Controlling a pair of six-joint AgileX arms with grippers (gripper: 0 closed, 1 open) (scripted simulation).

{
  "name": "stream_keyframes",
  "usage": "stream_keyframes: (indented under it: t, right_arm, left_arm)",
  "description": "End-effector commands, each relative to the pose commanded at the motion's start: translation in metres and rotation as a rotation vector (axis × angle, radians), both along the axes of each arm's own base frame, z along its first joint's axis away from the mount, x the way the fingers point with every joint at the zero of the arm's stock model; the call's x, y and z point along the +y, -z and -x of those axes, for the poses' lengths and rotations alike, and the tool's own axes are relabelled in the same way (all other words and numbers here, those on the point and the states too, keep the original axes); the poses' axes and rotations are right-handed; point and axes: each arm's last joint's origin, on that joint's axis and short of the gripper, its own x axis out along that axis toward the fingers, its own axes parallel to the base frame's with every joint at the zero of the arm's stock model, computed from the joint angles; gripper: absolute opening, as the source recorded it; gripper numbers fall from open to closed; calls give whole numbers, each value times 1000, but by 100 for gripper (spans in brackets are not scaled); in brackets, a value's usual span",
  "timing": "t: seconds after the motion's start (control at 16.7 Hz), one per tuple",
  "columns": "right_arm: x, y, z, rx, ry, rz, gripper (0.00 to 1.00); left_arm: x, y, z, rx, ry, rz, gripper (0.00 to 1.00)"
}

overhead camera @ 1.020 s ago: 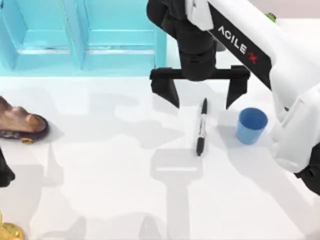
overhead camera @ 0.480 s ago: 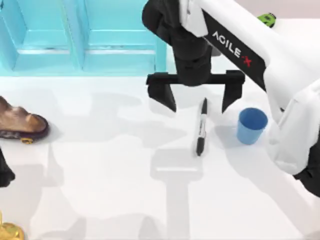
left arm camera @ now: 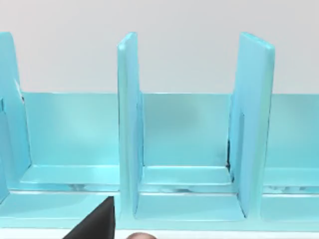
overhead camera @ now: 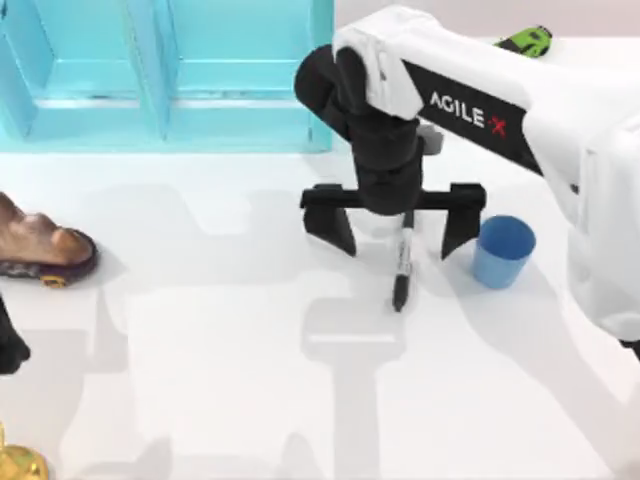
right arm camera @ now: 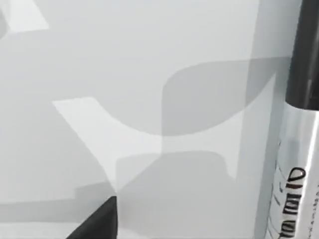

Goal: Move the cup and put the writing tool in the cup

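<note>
The writing tool, a black marker (overhead camera: 402,262) with a pale label band, lies flat on the white table right of centre. My right gripper (overhead camera: 397,230) hangs open and low over its far half, one finger on each side and well apart from it. The light-blue cup (overhead camera: 502,250) stands upright just right of the gripper's right finger (overhead camera: 461,222). In the right wrist view the marker (right arm camera: 298,149) runs close along one edge, with a black fingertip (right arm camera: 97,225) off to its side. My left arm (overhead camera: 8,345) stays parked at the table's left edge.
A turquoise divided rack (overhead camera: 170,80) spans the back left, also facing the left wrist camera (left arm camera: 189,149). A brown shoe (overhead camera: 40,248) lies at the left edge, a gold object (overhead camera: 15,463) sits at the front left corner, and a green toy (overhead camera: 527,40) rests at the back right.
My right gripper has come down and slightly forward, so its open fingers now straddle the marker. The marker, cup and left arm have not moved.
</note>
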Motion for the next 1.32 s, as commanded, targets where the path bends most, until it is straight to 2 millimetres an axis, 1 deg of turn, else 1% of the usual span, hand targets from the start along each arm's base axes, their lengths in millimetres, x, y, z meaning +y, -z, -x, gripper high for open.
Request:
stream_keyframes:
  t: [0.12,0.24,0.54,1.32]
  right_arm:
    - [-4,14,4,-1,0,-1,100]
    - [-6,22,6,-3,-1,-2,100]
    - [-7,23,6,-4,-1,-3,100]
    - [-7,23,6,-4,-1,-3,2]
  left_arm:
    - [0,0,0,0,0,0,100]
    - [0,0,0,0,0,0,100]
    - [0,0,0,0,0,0,100]
    - [0,0,0,0,0,0,100]
